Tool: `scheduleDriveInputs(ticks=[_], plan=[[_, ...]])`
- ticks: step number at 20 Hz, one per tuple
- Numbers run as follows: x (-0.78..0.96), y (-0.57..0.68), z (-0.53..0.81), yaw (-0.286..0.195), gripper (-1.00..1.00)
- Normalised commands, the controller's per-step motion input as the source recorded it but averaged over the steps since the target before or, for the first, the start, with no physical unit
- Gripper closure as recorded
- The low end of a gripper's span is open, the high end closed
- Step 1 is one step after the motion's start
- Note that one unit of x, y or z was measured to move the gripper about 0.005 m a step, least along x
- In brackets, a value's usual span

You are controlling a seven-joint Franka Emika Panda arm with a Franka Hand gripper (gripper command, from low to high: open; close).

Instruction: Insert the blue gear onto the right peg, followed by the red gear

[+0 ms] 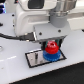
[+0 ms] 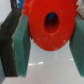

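The red gear (image 1: 50,48) hangs between my fingers, just above the blue gear (image 1: 50,55). The blue gear lies flat at the end of the grey black-edged plate (image 1: 33,59) towards the exterior view's right. My gripper (image 1: 51,45) comes down from above and is shut on the red gear. In the wrist view the red gear (image 2: 47,25) fills the frame with its centre hole showing, and the teal pads (image 2: 20,47) of my gripper (image 2: 48,47) press its two sides. The right peg is hidden under the gears.
The white arm body (image 1: 30,20) looms over the plate, with a black cable (image 1: 15,36) at the exterior view's left. The plate rests on a white table (image 1: 15,70).
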Motion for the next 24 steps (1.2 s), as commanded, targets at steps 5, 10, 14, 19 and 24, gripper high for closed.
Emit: scheduleDriveInputs(ticks=[5,10,14,19,24], plan=[[0.00,-0.05,0.28,0.000,1.00],[0.05,-0.09,-0.08,0.000,1.00],[0.09,0.01,-0.20,0.000,1.00],[0.04,-0.02,-0.26,0.000,1.00],[0.03,-0.09,-0.16,0.000,1.00]])
